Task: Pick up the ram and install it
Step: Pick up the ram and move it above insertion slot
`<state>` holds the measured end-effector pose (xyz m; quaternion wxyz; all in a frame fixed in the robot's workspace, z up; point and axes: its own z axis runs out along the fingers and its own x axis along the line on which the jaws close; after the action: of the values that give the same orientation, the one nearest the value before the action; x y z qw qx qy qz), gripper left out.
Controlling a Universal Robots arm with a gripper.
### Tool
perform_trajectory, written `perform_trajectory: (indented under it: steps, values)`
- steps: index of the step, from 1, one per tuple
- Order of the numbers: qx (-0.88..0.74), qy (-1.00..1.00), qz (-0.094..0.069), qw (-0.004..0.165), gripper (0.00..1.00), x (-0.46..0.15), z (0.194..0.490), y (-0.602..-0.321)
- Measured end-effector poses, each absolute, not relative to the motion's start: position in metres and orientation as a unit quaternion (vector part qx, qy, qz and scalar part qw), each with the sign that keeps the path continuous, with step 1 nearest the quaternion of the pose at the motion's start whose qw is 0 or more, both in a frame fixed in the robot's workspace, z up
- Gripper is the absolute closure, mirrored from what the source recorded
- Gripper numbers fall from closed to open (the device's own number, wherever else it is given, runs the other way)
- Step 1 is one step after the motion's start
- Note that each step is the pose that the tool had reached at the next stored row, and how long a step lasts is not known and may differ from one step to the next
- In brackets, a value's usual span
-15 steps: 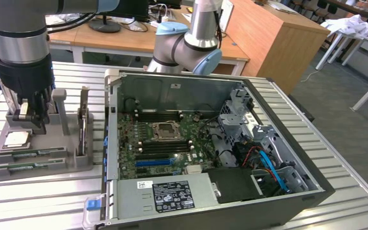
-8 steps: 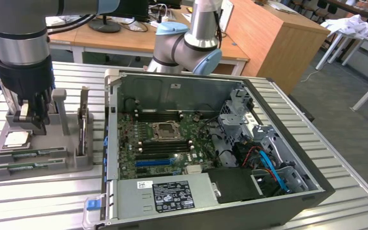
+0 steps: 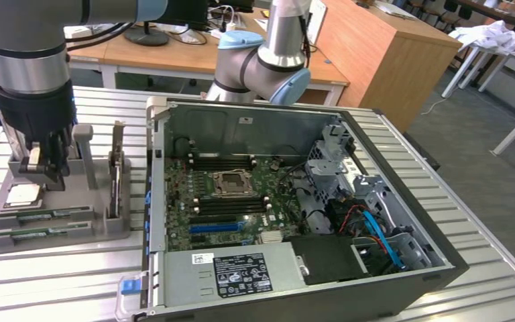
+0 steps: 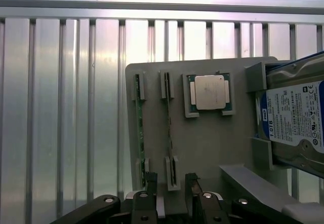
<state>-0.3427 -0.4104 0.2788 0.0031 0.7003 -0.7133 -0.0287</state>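
We're on the pick-up: our claw [image 4: 171, 179] hangs wide and empty above the ram [image 4: 169, 127] in its grey holder [image 4: 212, 143], so we judge it needs a square drop astride that thin edge.

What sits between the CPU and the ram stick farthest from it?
A second ram stick, on edge in its own slots, separates the far ram stick from the CPU; the wrist view shows it.
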Motion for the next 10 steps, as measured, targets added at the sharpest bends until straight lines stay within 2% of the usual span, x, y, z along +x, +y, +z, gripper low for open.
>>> perform_trajectory:
  steps: [10]
  values:
    - [0.700,-0.713,-0.029,0.003,0.64,-0.3435,0.2756,-0.4114]
